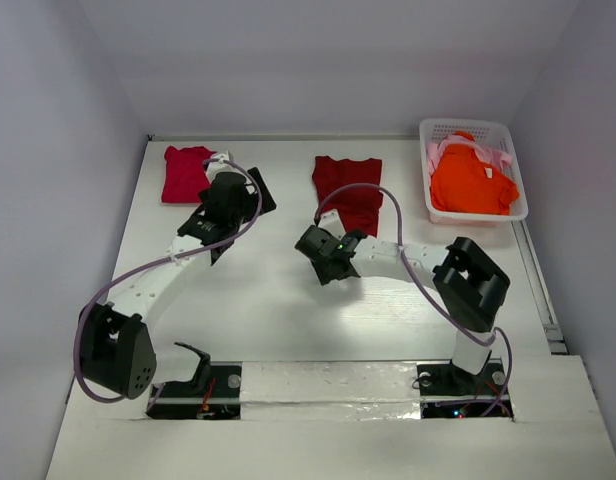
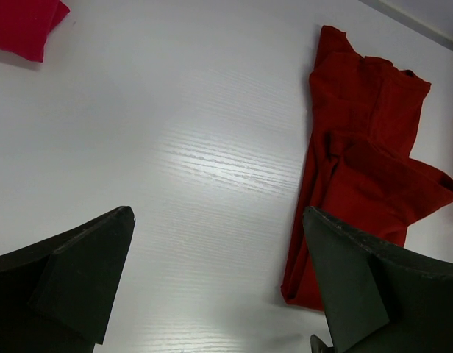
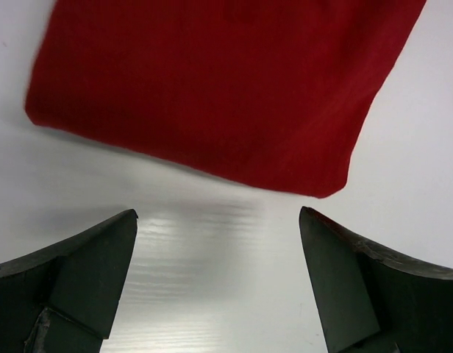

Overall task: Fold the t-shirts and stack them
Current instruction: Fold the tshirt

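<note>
both grippers empty, dark red shirt waiting mid-bench

your left gripper (image 2: 218, 213) and right gripper (image 3: 217, 213) both stand with jaws wide apart and nothing between them. the dark red t-shirt (image 1: 348, 190) lies toward the far edge of the bench (image 1: 288, 310), about midway along it. the right gripper hovers just off its near hem, likely so you can take that edge for the next fold. the left gripper hangs between that shirt and the crimson-pink t-shirt (image 1: 186, 173), which sits folded by the far left corner, probably as the base of the stack. the orange t-shirt (image 1: 471, 182) and pale pink t-shirt (image 1: 438, 152) lie in the white basket (image 1: 488, 127) at the far right corner, out of the folding area.

hard to read: the left arm covers the crimson-pink shirt's right edge from above. the pale pink one is mostly buried under the orange. the right wrist view cuts off the dark red shirt's far part. its rumpled layers in the left wrist view don't tell you how many folds it has.
</note>
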Controlling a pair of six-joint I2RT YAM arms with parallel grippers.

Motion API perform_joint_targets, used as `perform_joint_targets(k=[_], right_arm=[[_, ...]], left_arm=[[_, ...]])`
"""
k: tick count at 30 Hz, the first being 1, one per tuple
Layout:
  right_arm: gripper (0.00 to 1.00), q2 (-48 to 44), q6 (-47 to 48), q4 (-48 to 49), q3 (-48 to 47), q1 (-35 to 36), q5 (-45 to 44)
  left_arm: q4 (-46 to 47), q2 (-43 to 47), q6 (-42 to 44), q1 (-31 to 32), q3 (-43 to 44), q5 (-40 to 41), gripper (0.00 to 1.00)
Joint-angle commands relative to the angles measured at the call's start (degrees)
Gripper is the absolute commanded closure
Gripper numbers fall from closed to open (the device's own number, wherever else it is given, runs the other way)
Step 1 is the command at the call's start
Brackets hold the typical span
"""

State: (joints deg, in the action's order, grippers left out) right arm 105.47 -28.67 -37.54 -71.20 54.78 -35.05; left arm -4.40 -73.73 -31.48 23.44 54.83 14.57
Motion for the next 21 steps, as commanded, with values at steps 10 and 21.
perform_joint_targets(k=[10, 21], right_arm=[[0.04, 2.81, 2.47, 0.01, -6.67, 0.41, -9.77], [0.05, 6.24, 3.00, -0.61, -7.81, 0.41, -12.33]], left_arm=[[1.59, 2.37, 1.08, -1.38, -0.77, -0.59, 0.01], [1.94, 2.81, 0.99, -1.91, -1.04, -1.38, 0.01]])
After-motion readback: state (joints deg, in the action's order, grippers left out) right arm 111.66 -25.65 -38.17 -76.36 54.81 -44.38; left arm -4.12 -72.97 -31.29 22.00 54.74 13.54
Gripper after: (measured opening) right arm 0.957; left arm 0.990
